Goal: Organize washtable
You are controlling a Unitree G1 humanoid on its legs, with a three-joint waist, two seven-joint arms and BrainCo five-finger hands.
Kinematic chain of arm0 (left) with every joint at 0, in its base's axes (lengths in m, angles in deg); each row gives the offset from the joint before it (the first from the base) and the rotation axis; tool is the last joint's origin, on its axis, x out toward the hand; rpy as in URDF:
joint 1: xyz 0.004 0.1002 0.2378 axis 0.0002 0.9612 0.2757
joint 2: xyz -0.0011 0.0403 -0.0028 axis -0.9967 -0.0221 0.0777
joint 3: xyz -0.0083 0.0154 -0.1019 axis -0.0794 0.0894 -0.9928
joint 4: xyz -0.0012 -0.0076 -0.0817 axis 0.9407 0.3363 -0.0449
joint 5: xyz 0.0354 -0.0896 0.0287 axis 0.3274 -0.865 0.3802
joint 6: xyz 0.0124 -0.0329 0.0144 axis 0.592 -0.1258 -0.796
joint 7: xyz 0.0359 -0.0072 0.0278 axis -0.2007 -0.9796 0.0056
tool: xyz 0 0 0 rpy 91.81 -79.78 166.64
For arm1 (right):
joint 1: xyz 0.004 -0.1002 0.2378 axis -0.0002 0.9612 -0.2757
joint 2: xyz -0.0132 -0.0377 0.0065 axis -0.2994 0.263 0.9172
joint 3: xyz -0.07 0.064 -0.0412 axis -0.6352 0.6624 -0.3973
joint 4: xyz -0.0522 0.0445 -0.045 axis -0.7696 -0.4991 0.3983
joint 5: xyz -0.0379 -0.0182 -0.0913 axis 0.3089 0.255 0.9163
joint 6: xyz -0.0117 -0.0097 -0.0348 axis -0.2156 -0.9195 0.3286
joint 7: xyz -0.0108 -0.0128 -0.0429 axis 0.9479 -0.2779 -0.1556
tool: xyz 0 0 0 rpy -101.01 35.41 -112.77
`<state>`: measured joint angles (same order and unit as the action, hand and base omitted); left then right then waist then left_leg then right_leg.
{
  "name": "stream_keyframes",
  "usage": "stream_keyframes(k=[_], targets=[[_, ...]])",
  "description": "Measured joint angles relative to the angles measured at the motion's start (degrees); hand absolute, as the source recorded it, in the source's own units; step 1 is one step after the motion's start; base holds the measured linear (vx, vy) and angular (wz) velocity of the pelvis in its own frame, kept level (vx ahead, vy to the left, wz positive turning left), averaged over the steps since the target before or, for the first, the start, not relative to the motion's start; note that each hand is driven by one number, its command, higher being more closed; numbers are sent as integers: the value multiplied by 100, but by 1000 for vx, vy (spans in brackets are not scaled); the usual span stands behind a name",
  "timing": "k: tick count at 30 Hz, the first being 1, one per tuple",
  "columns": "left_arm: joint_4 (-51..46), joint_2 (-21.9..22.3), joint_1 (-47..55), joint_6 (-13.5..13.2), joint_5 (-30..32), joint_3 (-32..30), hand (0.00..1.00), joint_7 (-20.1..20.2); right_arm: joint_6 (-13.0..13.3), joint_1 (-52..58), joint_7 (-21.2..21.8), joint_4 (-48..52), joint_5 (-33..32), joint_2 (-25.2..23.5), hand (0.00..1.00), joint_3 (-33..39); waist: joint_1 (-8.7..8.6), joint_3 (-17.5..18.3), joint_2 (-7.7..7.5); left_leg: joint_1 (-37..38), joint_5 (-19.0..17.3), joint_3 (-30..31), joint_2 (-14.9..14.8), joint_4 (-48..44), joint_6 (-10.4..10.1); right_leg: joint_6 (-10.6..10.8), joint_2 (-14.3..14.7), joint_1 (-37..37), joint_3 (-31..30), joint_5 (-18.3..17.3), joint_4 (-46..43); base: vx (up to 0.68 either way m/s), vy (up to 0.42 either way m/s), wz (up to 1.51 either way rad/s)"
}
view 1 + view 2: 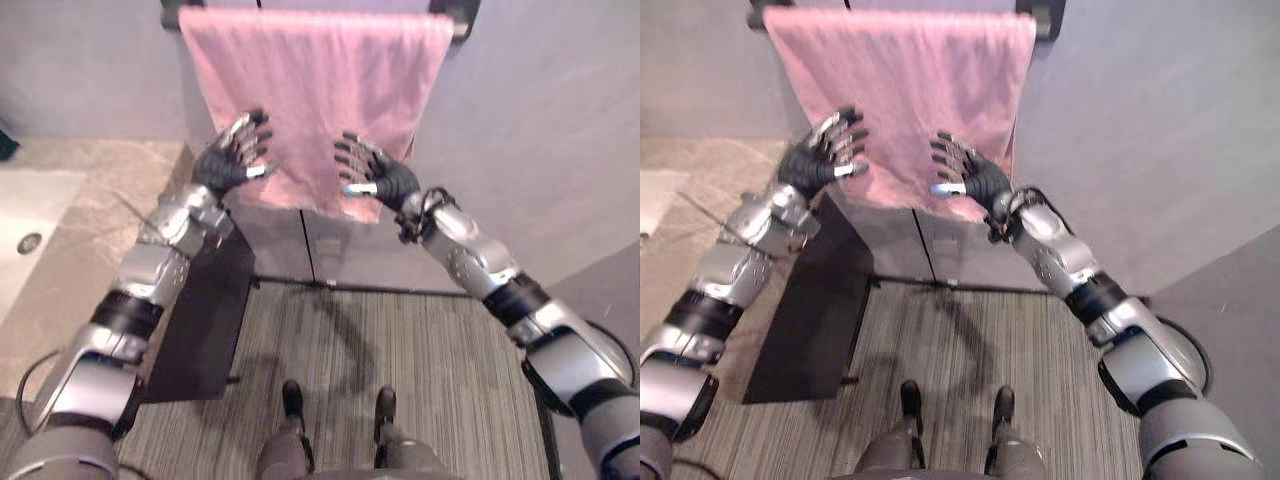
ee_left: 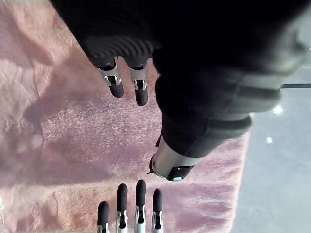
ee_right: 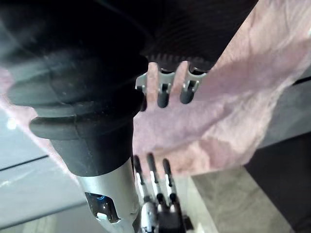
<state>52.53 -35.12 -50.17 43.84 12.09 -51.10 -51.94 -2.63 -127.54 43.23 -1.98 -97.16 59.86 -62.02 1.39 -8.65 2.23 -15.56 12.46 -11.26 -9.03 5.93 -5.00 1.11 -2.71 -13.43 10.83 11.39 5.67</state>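
Though uneven at its hem, pink towel [image 1: 320, 90] over rail [image 1: 458, 18].

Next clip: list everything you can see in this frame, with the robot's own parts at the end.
towel: one, pink, hanging over a rail on the wall straight ahead
rail: one, dark, at the top, its ends showing past the towel
counter: one, beige with a stone look, on the robot's left
sink: one, white, set in the counter at the far left
side panel: one, black, from the counter's edge down to the floor
wall: grey, behind the towel
floor: grey, striped, below the wall
left hand: one, silver fingers with dark tips, spread open at the towel's lower left
right hand: one, same colours, spread open at the towel's lower right
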Motion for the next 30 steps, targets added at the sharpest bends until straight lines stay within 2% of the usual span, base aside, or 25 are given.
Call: stream_keyframes(k=[2,4,6,9,13,16,18,20,24,27,30], targets=[[543,228,-637,-3,-8,51,0,-79,5,-480,-101,-415,-3,-209,0,10,-34,-240,0,-134,58,15,8,0,34,-12,-4,-124,15,44,0,-100,-3,2],[868,367,-983,-4,-10,141,0,-171,10,-681,-207,-671,-8,-346,0,31,-38,-274,-1,-253,72,23,11,0,46,-19,-5,-238,21,58,-1,-62,-8,2],[1346,526,-1508,-1,-9,203,0,-258,21,-1034,-367,-1331,-18,-753,0,377,-52,-455,8,-313,184,71,22,-34,89,-23,-12,-277,122,93,-2,-32,-11,7],[1646,637,-1925,3,-7,187,0,-280,43,-1306,-556,-1766,-29,-946,0,777,-64,-604,39,-389,212,179,24,-37,99,-24,-4,-298,224,93,-3,-21,-3,13],[1934,636,-1926,61,44,72,0,-395,50,-1414,-744,-1922,-205,-1004,0,1055,-51,-734,69,-389,207,166,25,-19,96,-27,34,-297,173,88,-3,-38,1,1],[1942,634,-1533,110,64,-448,0,-502,50,-1277,-764,-1881,-243,-1032,0,1357,-57,-753,70,-330,203,55,20,-29,92,-27,34,-285,86,88,-2,-48,8,-12],[1844,621,-1037,109,90,-960,0,-513,67,-891,-741,-1594,-275,-1026,0,1689,-56,-753,69,-249,179,-33,18,-30,67,-27,33,-264,-14,88,-2,-44,-7,-21],[1821,618,-223,112,146,-1533,0,-520,209,120,-701,-1037,-279,-956,0,2216,-64,-752,67,-113,129,-144,-1,-22,27,-19,44,-195,-127,77,-2,-44,-23,-23],[1818,659,1036,136,234,-2366,0,-548,270,1941,-688,-699,-277,-869,0,2981,-75,-747,59,31,32,-297,-20,-2,-5,28,42,-151,-296,5,-2,-37,-35,-24],[1657,999,2133,136,259,-3088,0,-612,244,3710,-594,-699,-256,-1026,0,3768,-178,-725,46,245,-60,-320,-20,-3,-35,59,25,59,-305,-101,-2,-30,-34,-3],[1653,1362,2845,136,308,-3523,0,-630,210,4624,-591,-768,-177,-1323,0,4492,-232,-508,9,356,-189,-361,-8,-3,-54,85,9,144,-315,-186,-1,6,-12,-4]])
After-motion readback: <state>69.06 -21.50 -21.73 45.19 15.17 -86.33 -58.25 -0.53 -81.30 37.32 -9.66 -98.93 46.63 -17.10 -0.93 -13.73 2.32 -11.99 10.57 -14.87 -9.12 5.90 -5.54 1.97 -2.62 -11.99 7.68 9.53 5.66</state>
